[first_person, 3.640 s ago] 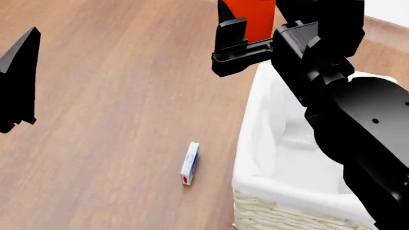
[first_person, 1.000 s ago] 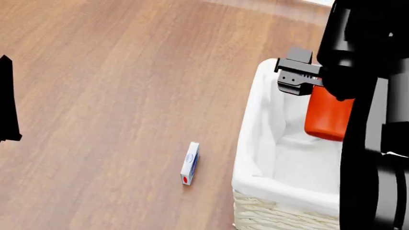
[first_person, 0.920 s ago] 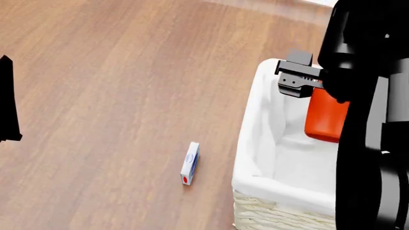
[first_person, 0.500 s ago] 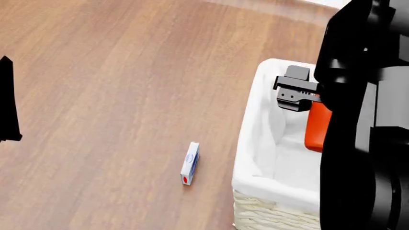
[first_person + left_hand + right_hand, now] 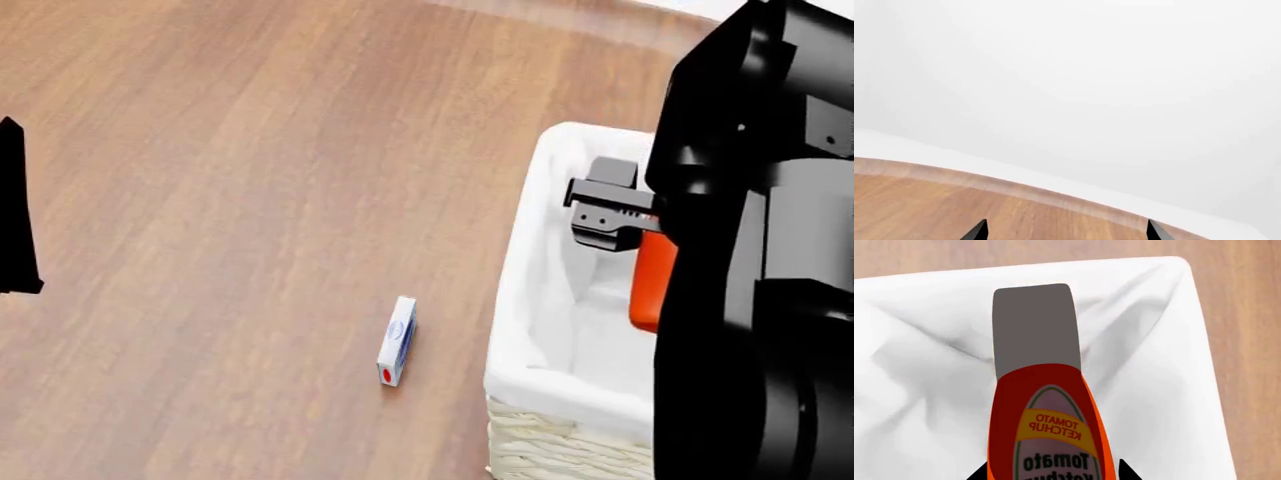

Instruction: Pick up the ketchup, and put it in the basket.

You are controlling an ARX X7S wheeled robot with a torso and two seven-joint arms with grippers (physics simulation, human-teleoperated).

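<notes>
Ketchup point(image 5: 650, 290) hangs inside the basket point(image 5: 541, 300), held by the right gripper point(image 5: 627, 215). A small box point(image 5: 396, 341) lies on the table point(image 5: 240, 170), just left of the basket.

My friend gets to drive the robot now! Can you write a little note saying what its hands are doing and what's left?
Right hand: shut on the orange-red plastic ketchup bottle, holding it over the white cloth liner inside the cream woven wicker basket.
Left hand: open, holding nothing, off to the side above the brown wooden table.
Done: bottle picked up and brought into the basket's opening.
Left: let go of the bottle so it rests in the basket, then lift the right hand out.
Also there: a small white box lying on the table beside the basket.
</notes>
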